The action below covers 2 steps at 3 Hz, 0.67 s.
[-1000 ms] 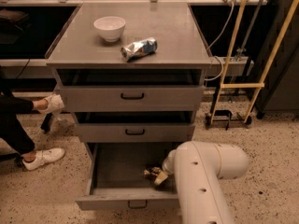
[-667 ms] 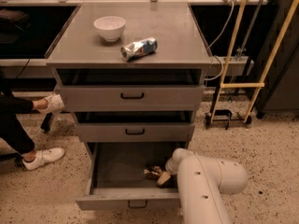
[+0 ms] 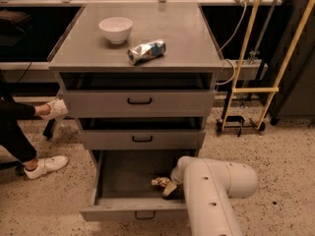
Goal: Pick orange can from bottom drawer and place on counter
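A drawer cabinet is pictured from a single camera set high in front of it and tilted steeply down, so that the counter is spread across the upper frame and the open bottom drawer is held at the lower edge. The drawer fronts are faced squarely from near range. The white arm is caught close in the foreground, entering from the bottom edge, with the gripper inside the drawer's right half. The speckled floor and a yellow-framed cart are taken in at right.

Glossy counter; hand in matt drawer
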Available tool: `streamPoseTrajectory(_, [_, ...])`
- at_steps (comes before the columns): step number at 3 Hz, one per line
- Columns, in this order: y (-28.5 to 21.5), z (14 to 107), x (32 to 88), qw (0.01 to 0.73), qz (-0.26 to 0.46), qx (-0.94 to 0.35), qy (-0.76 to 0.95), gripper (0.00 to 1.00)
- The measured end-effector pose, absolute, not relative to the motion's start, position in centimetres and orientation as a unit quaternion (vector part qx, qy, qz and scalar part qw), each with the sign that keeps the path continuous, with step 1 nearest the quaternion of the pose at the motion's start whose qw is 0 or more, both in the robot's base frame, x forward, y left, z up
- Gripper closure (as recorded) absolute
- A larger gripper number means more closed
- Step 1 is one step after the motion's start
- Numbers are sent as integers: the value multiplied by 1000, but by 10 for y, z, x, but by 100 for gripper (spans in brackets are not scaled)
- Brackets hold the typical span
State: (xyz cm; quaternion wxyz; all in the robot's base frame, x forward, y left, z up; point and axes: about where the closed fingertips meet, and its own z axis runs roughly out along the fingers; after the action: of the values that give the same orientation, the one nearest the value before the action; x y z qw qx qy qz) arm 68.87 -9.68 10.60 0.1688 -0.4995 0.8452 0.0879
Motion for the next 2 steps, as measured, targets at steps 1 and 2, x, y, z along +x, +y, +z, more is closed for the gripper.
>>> streamPoseTrajectory(1, [-55,104,673,149,110,-541,820,0])
streamPoseTrajectory(2, [-55,104,673,149,110,-541,820,0])
